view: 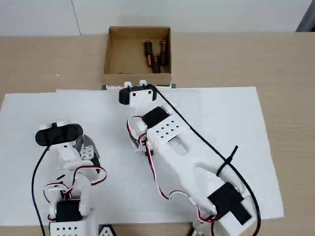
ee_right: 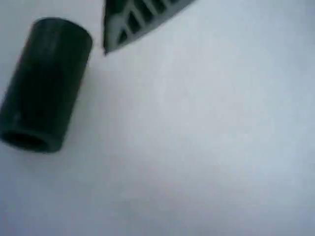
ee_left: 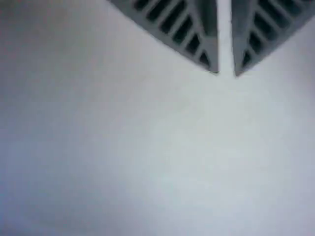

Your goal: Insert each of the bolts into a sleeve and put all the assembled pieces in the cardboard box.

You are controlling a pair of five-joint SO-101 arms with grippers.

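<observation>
High view: the cardboard box [view: 112, 55] stands on the wooden worktop [view: 288, 64], at the far edge of a white paper sheet [view: 224, 113]. Several assembled pieces [view: 156, 55], coppery bolts in dark sleeves, lie in its right half. The right arm [view: 170, 135] stretches slantwise over the sheet, and its wrist is just before the box's near wall. The left arm [view: 69, 152] is at the sheet's near left, well apart from the box.

Left wrist view: the left end effector [ee_left: 226, 69] hangs over bare paper. Its ribbed grey fingers [ee_left: 194, 34] are closed to a narrow slit with nothing between them.

Right wrist view: a dark sleeve [ee_right: 44, 83] lies on its side on the paper, hollow end showing, just beside the right end effector [ee_right: 132, 24] and apart from it. This end effector is open.
</observation>
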